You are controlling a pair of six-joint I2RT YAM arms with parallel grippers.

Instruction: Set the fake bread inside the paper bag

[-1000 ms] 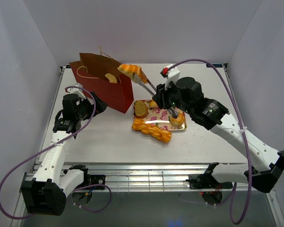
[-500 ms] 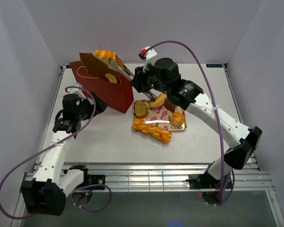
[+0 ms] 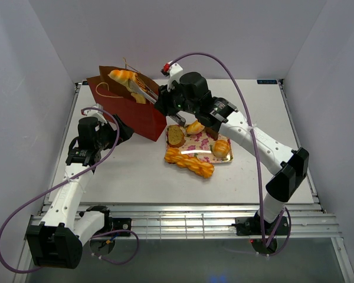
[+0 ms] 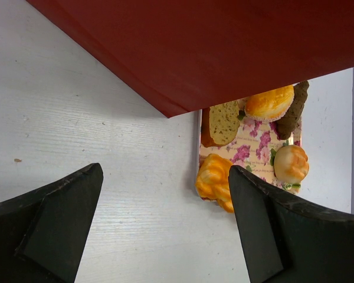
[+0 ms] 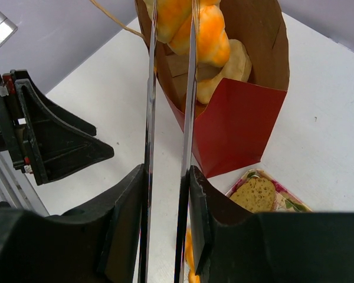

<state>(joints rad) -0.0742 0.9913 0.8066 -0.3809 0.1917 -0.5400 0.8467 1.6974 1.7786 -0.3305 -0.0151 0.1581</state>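
The dark red paper bag (image 3: 133, 115) stands open at the back left, with one pale pastry (image 3: 138, 97) inside. My right gripper (image 3: 165, 100) is shut on metal tongs (image 3: 143, 87). The tongs pinch a golden-orange pastry (image 3: 123, 76) just above the bag's mouth. The right wrist view shows the tongs (image 5: 150, 118), the held pastry (image 5: 189, 29), the bag (image 5: 236, 130) and the pastry inside (image 5: 236, 62). My left gripper (image 3: 121, 127) is open and empty, close to the bag's left front side (image 4: 224, 47). More bread lies on and beside the tray: a twisted loaf (image 3: 190, 162), a toast slice (image 3: 176, 135), a croissant (image 3: 195, 127) and a roll (image 3: 221, 147).
The pink floral tray (image 3: 224, 160) lies right of the bag, also in the left wrist view (image 4: 251, 150), with a dark brown pastry (image 4: 292, 112) on it. White walls enclose the table on three sides. The right arm's purple cable arcs over the table's back right.
My right arm has swung left and carried the tongs with the pastry from beside the bag's right edge to over its mouth. The left arm has not moved.
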